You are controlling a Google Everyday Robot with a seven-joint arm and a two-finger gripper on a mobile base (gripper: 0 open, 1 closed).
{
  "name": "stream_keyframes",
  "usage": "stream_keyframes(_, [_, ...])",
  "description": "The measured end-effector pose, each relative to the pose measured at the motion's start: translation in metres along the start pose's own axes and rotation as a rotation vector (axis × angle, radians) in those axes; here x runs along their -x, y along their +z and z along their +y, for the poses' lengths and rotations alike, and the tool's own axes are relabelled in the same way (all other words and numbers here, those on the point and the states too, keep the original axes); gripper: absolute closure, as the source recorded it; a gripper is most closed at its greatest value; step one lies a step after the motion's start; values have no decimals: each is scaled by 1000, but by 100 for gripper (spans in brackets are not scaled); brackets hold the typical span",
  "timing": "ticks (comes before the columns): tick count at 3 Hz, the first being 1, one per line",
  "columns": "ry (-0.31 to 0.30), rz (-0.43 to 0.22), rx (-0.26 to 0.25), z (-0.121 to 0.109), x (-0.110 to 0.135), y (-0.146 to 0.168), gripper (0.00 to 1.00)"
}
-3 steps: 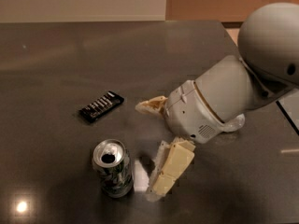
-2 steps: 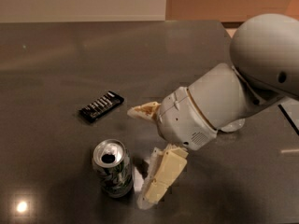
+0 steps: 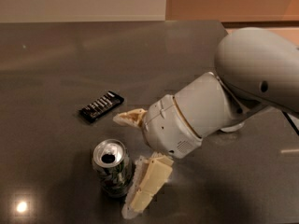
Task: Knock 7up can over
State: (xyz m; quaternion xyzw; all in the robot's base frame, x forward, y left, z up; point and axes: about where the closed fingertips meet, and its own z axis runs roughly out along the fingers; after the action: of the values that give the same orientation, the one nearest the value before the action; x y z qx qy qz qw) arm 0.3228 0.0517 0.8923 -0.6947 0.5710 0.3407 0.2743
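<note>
The 7up can [image 3: 111, 170] stands upright on the dark table, at the lower left of the camera view. It has green-and-white sides and a silver top with an open tab hole. My gripper [image 3: 125, 164] is open, just right of the can. Its upper finger [image 3: 129, 118] points left above and behind the can. Its lower finger [image 3: 148, 185] lies along the can's right side, touching it or nearly so. The white wrist housing [image 3: 175, 127] sits right behind the fingers.
A flat black packet with white stripes [image 3: 101, 106] lies on the table [image 3: 70, 59] up and left of the can. Something pale and clear [image 3: 138, 171] shows between the can and the lower finger, mostly hidden. My large white arm [image 3: 252, 73] fills the right side.
My gripper and arm have moved left toward the can. The lower finger now covers the pale white thing next to the can. The can still stands in place.
</note>
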Motion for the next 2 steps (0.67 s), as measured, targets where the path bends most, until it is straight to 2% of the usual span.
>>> stream_keyframes(1, [-12, -10, 2, -1, 3, 7, 17])
stream_keyframes(2, [-16, -17, -3, -3, 4, 8, 39])
